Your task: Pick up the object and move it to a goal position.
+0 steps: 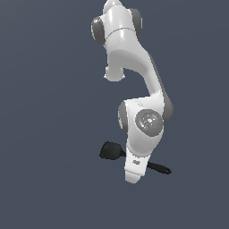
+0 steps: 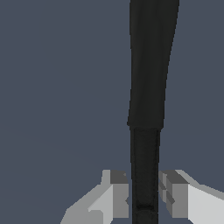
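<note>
- No words, numbers or signs can be read in either view.
- A tiny dark mark is seen on the white robot arm's (image 1: 142,134) lowest part in the exterior view, but it is too small and blurred to be read.
- Nothing is written on the all-black spoon-like utensil (image 1: 112,150).
</note>
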### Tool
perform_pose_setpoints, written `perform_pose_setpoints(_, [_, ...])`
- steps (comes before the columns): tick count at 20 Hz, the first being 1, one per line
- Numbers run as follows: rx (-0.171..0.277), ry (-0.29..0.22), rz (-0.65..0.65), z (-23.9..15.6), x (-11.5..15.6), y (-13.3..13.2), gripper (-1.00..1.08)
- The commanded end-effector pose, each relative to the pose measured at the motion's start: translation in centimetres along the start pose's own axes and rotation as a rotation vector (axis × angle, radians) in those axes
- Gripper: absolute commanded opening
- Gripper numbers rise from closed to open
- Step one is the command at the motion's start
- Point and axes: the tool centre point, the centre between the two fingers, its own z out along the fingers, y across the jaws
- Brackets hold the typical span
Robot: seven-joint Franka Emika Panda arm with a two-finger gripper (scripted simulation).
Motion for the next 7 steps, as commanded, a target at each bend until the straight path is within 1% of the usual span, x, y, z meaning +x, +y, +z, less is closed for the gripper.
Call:
perform_pose_setpoints(1, [-0.002,0.001,0.0,-0.25,0.17,0.36,-1.0])
perform_pose_setpoints(7, [-0.002,0.001,0.0,-0.32,0.29,0.61,-1.0])
